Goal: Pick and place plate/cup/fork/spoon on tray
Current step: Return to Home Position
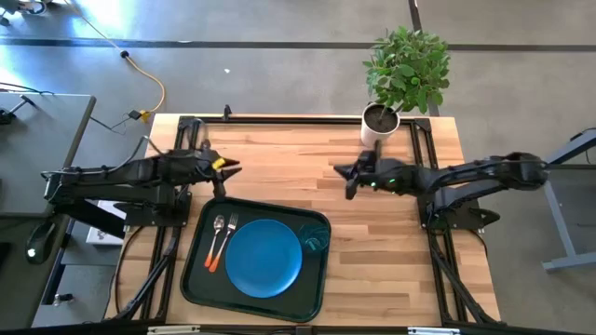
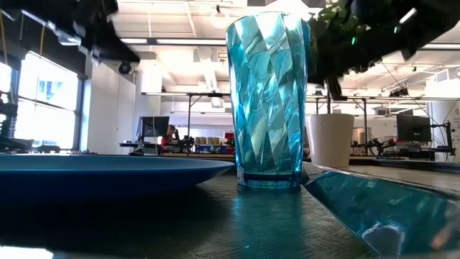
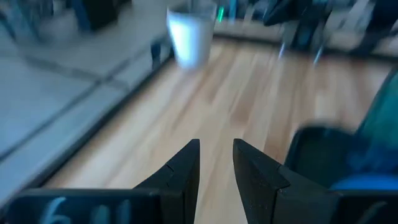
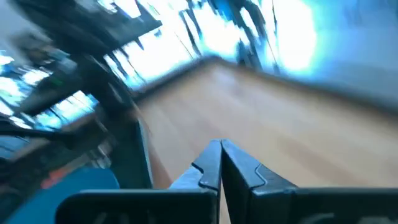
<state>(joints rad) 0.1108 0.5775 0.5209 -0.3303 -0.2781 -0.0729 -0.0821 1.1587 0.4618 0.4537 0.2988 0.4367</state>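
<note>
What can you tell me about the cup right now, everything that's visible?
The cup is a small translucent teal-blue tumbler with faceted, diamond-cut walls and a thick clear base; it looks like plastic or glass. It stands upright and looks empty, on the floor of the dark tray, near the tray's far right corner. The blue plate lies just beside it; whether they touch is unclear. Neither tool is on it: both the left tool and the right tool are over the bare table beyond the tray.
</note>
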